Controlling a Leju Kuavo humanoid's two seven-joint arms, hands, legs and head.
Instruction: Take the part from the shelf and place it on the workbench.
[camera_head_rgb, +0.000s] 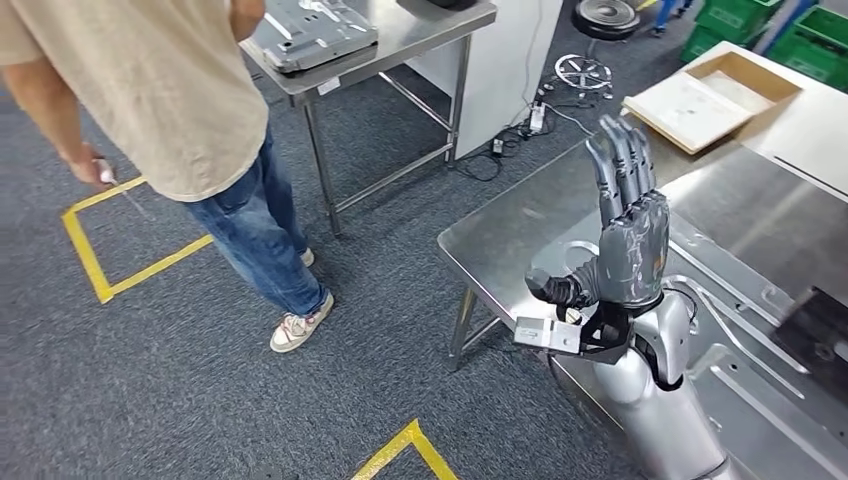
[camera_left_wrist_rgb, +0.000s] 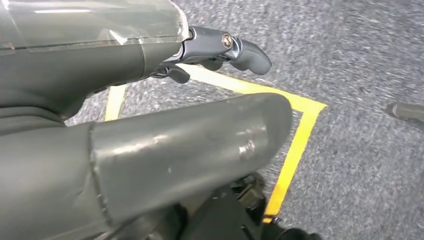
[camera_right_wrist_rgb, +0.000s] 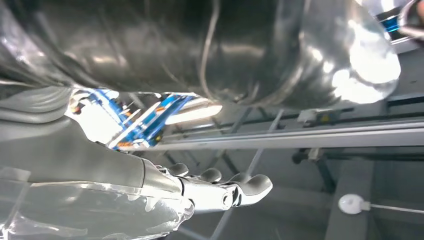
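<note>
right hand (camera_head_rgb: 628, 240) stands raised over the workbench (camera_head_rgb: 520, 235) near its front edge, fingers straight and together, thumb out, holding nothing. left hand (camera_left_wrist_rgb: 150, 150) hangs above carpet (camera_left_wrist_rgb: 360, 60), fingers loosely extended, holding nothing. beyond open floor, a person (camera_head_rgb: 190, 120) stands beside a table (camera_head_rgb: 400, 45) bearing the part (camera_head_rgb: 310, 30).

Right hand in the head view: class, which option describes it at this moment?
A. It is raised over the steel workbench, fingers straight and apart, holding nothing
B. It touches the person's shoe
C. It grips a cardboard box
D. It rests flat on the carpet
A: the right hand stands upright above the steel workbench, its fingers extended with nothing between them.
</note>
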